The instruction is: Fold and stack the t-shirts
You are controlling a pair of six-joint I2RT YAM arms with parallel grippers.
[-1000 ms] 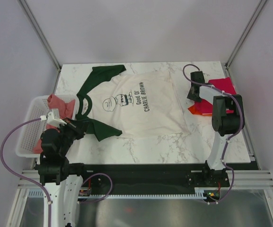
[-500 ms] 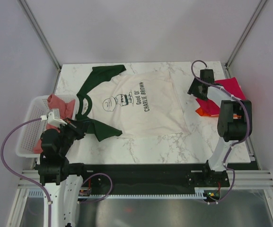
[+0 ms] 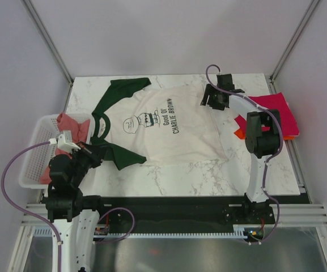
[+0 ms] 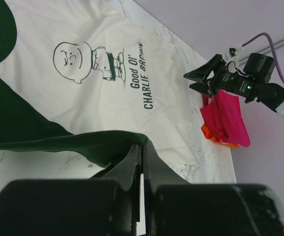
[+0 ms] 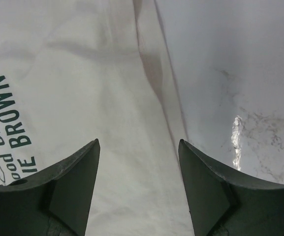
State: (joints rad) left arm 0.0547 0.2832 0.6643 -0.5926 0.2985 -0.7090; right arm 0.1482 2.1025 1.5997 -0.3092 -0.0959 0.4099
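Note:
The cream t-shirt [image 3: 174, 124] with dark green sleeves and Charlie Brown print lies spread on the marble table. My left gripper [image 3: 93, 152] is shut on the near green sleeve [image 4: 82, 145], pinched at my fingertips [image 4: 142, 145]. My right gripper [image 3: 209, 97] is open just above the cream shirt's far right corner; in the right wrist view the gripper [image 5: 138, 142] hovers over cream cloth [image 5: 82, 88] and its edge. A folded magenta t-shirt [image 3: 274, 110] lies on an orange one [image 3: 238, 133] at the right. A salmon-pink t-shirt [image 3: 72, 126] lies in the basket.
The white lattice basket [image 3: 32, 156] stands at the table's left edge beside my left arm. The marble table [image 3: 180, 175] ends at the dark rail in front. Grey walls and frame posts close the back and sides.
My right gripper has left the magenta stack and swung left and far, over the cream shirt's far right corner. The left gripper and the sleeve have not moved.

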